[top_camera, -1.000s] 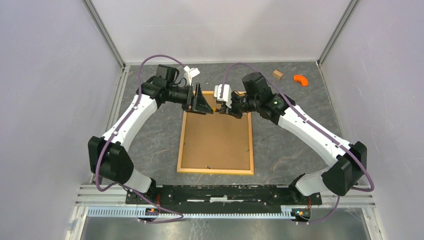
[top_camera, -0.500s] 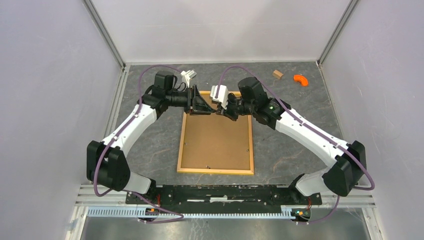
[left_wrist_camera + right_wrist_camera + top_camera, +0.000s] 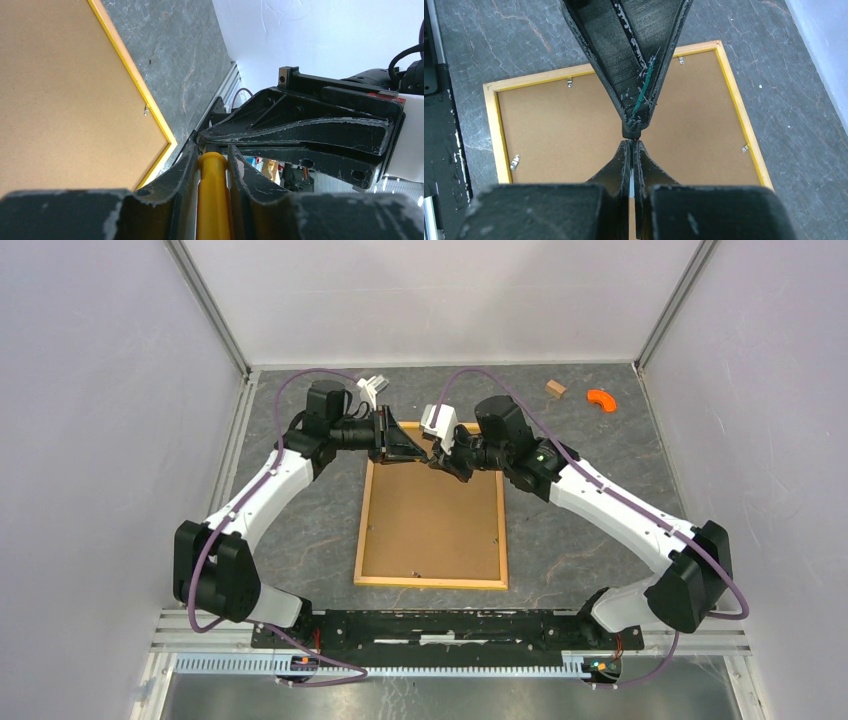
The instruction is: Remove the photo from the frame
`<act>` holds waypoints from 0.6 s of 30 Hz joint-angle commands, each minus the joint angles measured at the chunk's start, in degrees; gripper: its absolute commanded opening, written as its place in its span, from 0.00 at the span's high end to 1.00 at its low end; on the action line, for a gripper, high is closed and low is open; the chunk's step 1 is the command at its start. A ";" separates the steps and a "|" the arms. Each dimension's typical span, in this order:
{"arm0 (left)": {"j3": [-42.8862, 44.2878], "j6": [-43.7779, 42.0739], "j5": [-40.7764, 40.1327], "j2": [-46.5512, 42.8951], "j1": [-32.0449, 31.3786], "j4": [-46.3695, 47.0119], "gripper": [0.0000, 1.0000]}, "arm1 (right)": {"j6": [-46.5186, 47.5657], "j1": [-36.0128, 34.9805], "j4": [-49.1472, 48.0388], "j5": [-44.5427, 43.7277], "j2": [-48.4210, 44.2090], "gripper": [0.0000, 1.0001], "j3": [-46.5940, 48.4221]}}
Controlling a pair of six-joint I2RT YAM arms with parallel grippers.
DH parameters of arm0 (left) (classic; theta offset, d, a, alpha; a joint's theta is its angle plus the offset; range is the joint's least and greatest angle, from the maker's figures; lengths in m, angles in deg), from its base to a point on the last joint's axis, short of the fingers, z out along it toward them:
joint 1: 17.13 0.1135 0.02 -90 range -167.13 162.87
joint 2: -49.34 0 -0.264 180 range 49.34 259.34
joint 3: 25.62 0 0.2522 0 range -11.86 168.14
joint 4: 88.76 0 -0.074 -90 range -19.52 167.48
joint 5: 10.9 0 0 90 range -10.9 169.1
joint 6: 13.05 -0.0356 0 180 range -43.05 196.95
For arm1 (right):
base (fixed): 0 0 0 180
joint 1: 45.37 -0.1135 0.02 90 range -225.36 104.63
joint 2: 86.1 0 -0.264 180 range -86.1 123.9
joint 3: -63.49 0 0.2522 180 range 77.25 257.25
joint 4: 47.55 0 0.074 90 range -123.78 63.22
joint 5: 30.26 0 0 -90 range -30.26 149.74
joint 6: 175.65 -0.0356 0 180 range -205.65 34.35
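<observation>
The frame lies flat and face down on the grey table, with its brown board back up and small clips along its inner border. The photo is out of sight in all three views. From above, the middle of the frame's far edge is hidden under the two grippers, which meet tip to tip over the far part of the board.

The left gripper is slightly open. A rounded yellow piece sits between its fingers lower down — whether this is something held or part of the gripper cannot be made out. The right gripper has its fingers pressed almost together, with only a thin pale sliver between them, too narrow to identify. The left wrist view cuts off most of the frame.
</observation>
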 commanded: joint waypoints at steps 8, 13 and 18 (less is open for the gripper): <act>2.37 -8.67 -1.70 -3.59 2.91 -7.88 0.98 | -0.38 -0.81 0.05 -1.02 -0.03 0.69 -0.19; 6.46 -37.68 -11.49 -6.85 5.81 -32.57 0.98 | 11.47 -0.45 10.81 1.49 -0.91 0.33 -3.92; 2.65 -54.73 -19.71 -12.41 5.80 -43.28 0.98 | 18.62 -0.52 13.84 3.41 -3.64 0.22 -13.99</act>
